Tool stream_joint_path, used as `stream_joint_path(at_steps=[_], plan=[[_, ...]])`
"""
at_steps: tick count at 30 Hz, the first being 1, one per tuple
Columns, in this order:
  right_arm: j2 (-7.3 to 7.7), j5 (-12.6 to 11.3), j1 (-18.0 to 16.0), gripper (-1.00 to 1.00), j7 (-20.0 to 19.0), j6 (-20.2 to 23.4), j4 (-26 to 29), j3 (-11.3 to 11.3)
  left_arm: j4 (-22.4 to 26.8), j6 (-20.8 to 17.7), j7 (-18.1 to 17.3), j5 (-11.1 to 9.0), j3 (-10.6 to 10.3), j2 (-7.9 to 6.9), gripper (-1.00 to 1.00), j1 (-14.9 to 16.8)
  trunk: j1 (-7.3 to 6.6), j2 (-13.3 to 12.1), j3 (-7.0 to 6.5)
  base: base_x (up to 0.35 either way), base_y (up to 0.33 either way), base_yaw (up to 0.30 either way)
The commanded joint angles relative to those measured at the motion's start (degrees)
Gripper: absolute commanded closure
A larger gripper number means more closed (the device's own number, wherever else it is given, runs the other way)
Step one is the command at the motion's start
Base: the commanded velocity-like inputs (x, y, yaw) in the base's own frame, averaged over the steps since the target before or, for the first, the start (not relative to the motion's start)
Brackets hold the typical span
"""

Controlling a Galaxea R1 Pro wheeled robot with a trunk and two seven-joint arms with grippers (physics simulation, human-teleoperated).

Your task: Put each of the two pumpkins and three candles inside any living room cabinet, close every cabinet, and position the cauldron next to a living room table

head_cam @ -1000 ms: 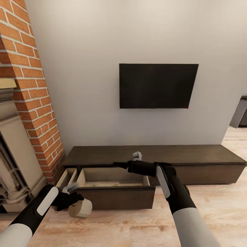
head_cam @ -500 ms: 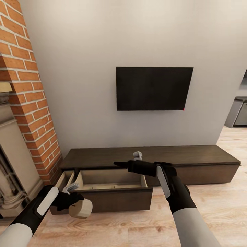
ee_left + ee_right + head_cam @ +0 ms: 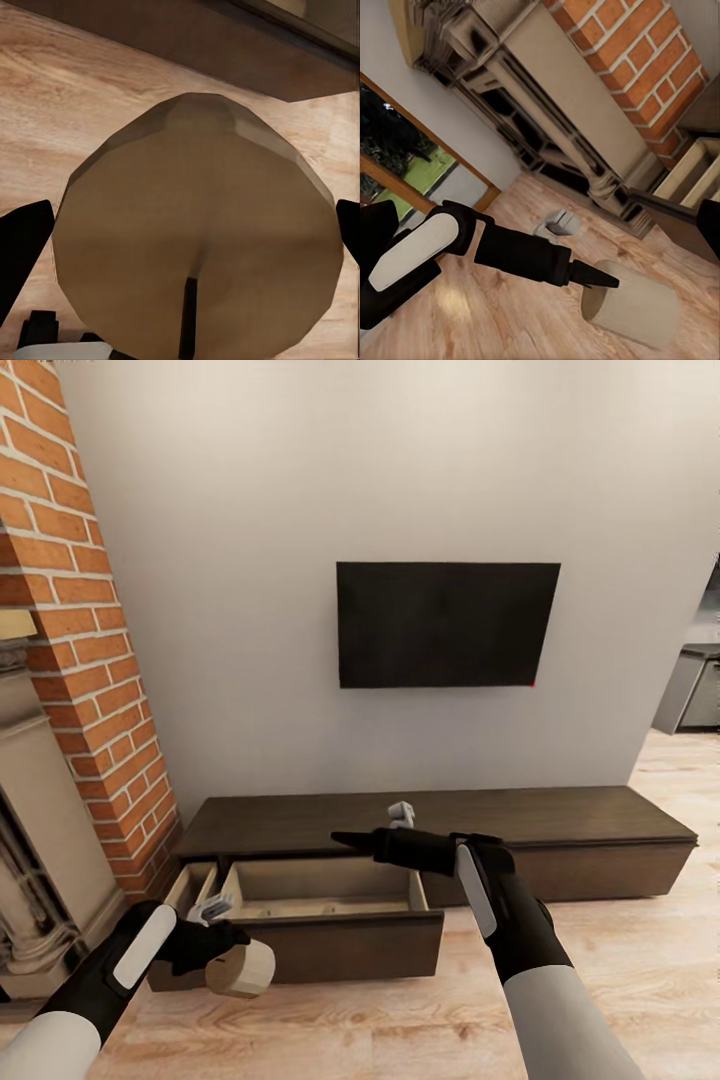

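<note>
My left gripper (image 3: 228, 958) is shut on a cream-beige candle (image 3: 242, 970), held low over the wooden floor just left of and in front of the open drawer. In the left wrist view the candle (image 3: 196, 232) bulks between the black fingers (image 3: 22, 244). The dark-brown cabinet (image 3: 450, 815) runs along the wall. Its wide drawer (image 3: 325, 888) is pulled out, showing a pale inside, and a narrow drawer (image 3: 190, 885) beside it is out too. My right gripper (image 3: 400, 815) hovers open above the wide drawer's back edge. The right wrist view takes in the candle (image 3: 634, 307). No pumpkins in sight.
A red-brick chimney (image 3: 70, 610) and a stone fireplace (image 3: 35, 840) stand at the left, close to the narrow drawer. A black TV (image 3: 447, 624) hangs on the wall above the cabinet. Grey cupboards (image 3: 690, 695) lie at the far right. Wooden floor (image 3: 620, 950) stretches in front.
The whole picture has shifted a little, so the camera moved. My left gripper with the candle has edged slightly right. The right arm keeps its pose.
</note>
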State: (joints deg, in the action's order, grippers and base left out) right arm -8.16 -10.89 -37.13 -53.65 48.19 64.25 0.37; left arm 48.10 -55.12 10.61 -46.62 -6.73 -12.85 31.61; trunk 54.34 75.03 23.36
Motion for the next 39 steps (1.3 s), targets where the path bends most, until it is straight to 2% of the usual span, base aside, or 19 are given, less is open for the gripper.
stream_joint_path(at_steps=[1,4,10,13,20,25,28,39], plan=[[-0.01,-0.1,-0.04,-1.0,-0.04,0.21,-0.13,-0.02,0.04,-0.06,0.58,-0.46,-0.24,0.35,1.0,0.03,-0.23,-0.38,-0.17,0.0,0.0,-0.147],[-0.01,-0.1,-0.04,-1.0,0.05,0.17,-0.23,-0.02,-0.01,-0.01,1.4,-0.28,-0.28,1.55,1.0,0.03,-0.88,-1.58,-0.89,0.0,0.0,-0.182],[0.08,-0.09,-0.04,-1.0,0.37,0.26,-0.33,-0.1,0.04,0.06,9.21,-0.35,-0.26,3.24,1.0,0.03,-2.2,-3.99,-2.25,0.0,0.0,-0.144],[0.33,-0.1,-0.04,-1.0,0.37,0.43,-0.35,-0.11,0.06,0.15,11.0,-0.34,-0.27,4.01,1.0,0.03,-2.86,-5.19,-2.82,0.0,0.0,-0.036],[1.6,-0.09,-0.04,-1.0,0.38,0.78,-0.44,-0.3,0.06,0.21,11.71,-0.32,-0.3,4.79,1.0,0.04,-4.4,-8.0,-4.42,0.0,0.0,-0.187],[2.04,-0.1,-0.04,-1.0,0.28,0.71,-0.44,-3.82,0.07,0.2,11.73,-0.32,-0.3,4.92,1.0,0.04,-5.5,-10.0,-5.61,0.0,0.0,-0.229],[2.08,-0.1,-0.04,-1.0,0.26,0.69,-0.45,-4.52,0.07,0.23,11.72,-0.32,-0.3,4.99,1.0,0.04,-6.16,-11.21,-6.33,0.0,0.0,-0.231],[2.09,-0.04,-0.04,-1.0,0.69,0.68,-0.53,-4.77,1.29,0.29,11.61,-0.3,-0.47,5.48,1.0,0.04,-6.16,-11.21,-6.97,0.021,-0.01,-0.231]])
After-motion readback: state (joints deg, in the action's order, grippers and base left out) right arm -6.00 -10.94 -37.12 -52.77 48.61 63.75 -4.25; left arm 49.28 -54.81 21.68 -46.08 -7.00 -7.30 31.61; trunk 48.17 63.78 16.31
